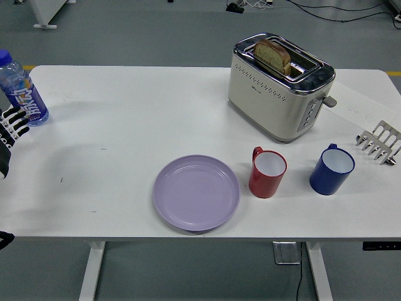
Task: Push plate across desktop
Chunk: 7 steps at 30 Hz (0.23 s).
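The left hand [9, 135] is mostly cut off by the picture's left edge: only a few black-and-white fingers [19, 119] show, lying side by side and fairly straight over the desk's [125, 113] left end, holding nothing. They sit just beside the bottle [20, 88], and whether they touch it cannot be told. A dark bit of the arm also shows at the lower left corner, too little to make out. The right hand is out of view.

The bottle, blue-labelled with a blue cap, stands upright at the far left, its own left side clipped by the edge. The print on its label is large and white.

The plate [197, 192], lilac and empty, lies flat near the desk's front edge, a little left of centre, well apart from the hand. Just to its right stands a red mug [268, 172], close but not touching, and further right a blue mug [332, 169]. Behind the mugs sits a toaster [279, 88] with a slice of bread [273, 56] sticking out of one slot. A metal rack [380, 143] lies at the right end, partly cut off by the edge.
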Tool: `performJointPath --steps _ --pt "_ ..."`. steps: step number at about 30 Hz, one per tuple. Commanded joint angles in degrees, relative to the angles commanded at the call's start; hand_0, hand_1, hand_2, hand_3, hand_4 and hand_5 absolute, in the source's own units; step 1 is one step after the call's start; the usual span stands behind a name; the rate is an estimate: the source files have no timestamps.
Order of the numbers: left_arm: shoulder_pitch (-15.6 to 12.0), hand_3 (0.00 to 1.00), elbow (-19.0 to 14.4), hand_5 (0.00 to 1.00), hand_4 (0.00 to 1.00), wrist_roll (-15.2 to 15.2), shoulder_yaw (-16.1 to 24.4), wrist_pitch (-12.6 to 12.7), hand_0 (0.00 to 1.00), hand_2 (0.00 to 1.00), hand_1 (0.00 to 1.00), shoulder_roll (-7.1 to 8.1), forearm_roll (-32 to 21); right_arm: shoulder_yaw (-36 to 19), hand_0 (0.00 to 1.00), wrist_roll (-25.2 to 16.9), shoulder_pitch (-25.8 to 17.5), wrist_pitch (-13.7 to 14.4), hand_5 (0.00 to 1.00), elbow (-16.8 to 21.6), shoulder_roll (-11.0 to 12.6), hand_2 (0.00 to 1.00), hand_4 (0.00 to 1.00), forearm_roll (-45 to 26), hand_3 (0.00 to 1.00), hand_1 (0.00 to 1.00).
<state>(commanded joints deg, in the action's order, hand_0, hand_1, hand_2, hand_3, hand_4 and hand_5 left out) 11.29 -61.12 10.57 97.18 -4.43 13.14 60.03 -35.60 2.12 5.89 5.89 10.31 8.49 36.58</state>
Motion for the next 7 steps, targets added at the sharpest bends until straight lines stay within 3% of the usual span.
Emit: performJointPath --steps 7 --pt "0.0 0.745 0.2 0.998 0.549 0.1 0.1 0.1 0.790 0.766 0.790 0.00 -0.1 0.2 0.651 0.0 0.0 0.0 0.287 0.0 0.0 0.710 0.237 -0.1 0.660 0.638"
